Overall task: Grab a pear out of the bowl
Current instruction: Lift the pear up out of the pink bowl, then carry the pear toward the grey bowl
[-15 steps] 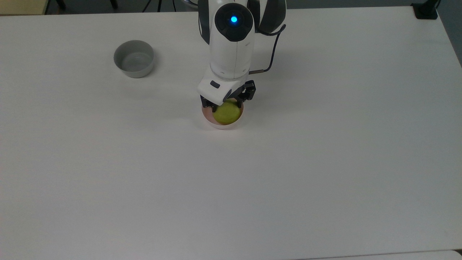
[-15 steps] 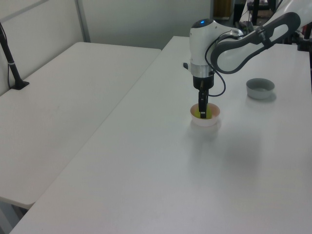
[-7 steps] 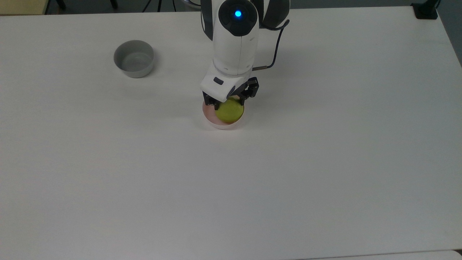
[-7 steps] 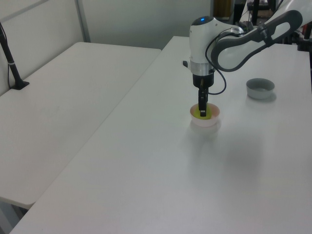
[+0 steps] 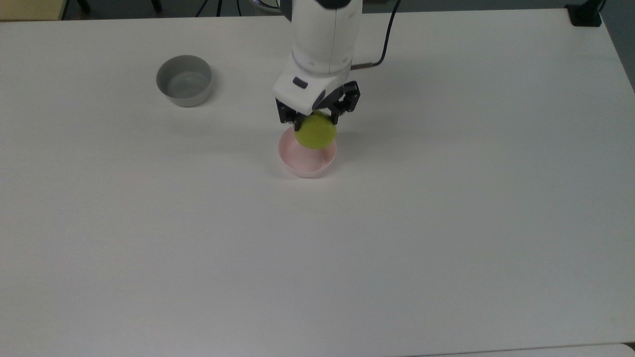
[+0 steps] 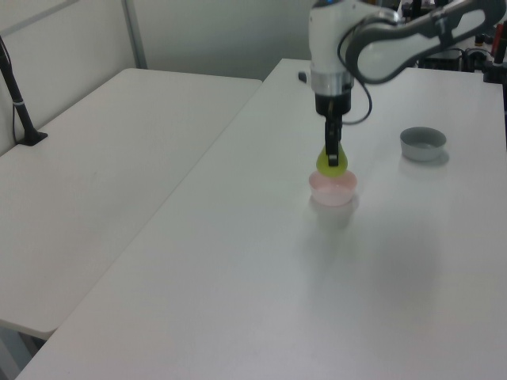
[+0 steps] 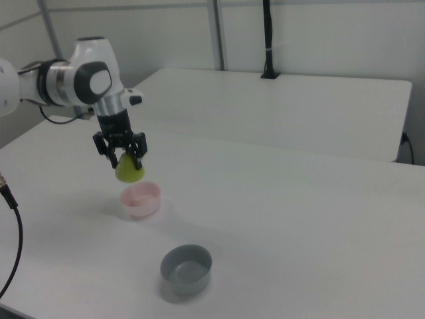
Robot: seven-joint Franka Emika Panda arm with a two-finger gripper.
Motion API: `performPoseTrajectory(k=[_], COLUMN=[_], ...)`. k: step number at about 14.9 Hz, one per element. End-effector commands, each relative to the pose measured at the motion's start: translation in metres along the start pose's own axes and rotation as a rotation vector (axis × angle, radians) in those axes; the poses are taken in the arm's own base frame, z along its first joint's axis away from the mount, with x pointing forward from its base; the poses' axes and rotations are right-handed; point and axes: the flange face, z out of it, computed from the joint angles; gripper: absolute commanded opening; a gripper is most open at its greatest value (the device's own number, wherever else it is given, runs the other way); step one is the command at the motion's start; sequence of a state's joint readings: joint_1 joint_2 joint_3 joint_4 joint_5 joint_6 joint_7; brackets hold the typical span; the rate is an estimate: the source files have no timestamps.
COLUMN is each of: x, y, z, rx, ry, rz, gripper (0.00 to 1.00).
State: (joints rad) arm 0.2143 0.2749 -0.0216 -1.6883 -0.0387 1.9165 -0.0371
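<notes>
The yellow-green pear hangs in the air just above the pale pink bowl. My gripper points straight down and is shut on the pear's upper part, its black fingers on either side. The bowl stands on the white table with nothing inside it. In the top view the pear overlaps the bowl's far rim.
A grey round bowl stands apart on the table, toward the top view's upper left. A second white table adjoins on the left view's left, with a black post on it.
The gripper has risen out of the pink bowl with the pear held in it. The pear lay in the bowl before and now hangs above it. The bowl stayed put.
</notes>
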Motion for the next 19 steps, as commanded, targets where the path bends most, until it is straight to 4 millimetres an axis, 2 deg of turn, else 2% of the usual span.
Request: performPoseTrajectory(k=[1, 4, 7, 11, 13, 16, 19], x=[-0.011, -0.015, -0.02, -0.033, -0.03, -0.013, 0.0], y=[0.008, 0.027, 0.076, 0.152, 0.179, 0.202, 0.209], z=[-0.061, -0.073, -0.07, -0.063, -0.053, -0.005, 0.035], rx=[-0.005, -0.011, -0.024, -0.032, -0.046, -0.066, -0.073], ry=[0.021, 0.035, 0.037, 0.045, 0.085, 0.093, 0.092], rz=[0.009, 0.027, 0.08, 0.086, 0.108, 0.129, 0.134], gripper=[0.35, 0.35, 0.35, 0.36, 0.36, 0.36, 0.36])
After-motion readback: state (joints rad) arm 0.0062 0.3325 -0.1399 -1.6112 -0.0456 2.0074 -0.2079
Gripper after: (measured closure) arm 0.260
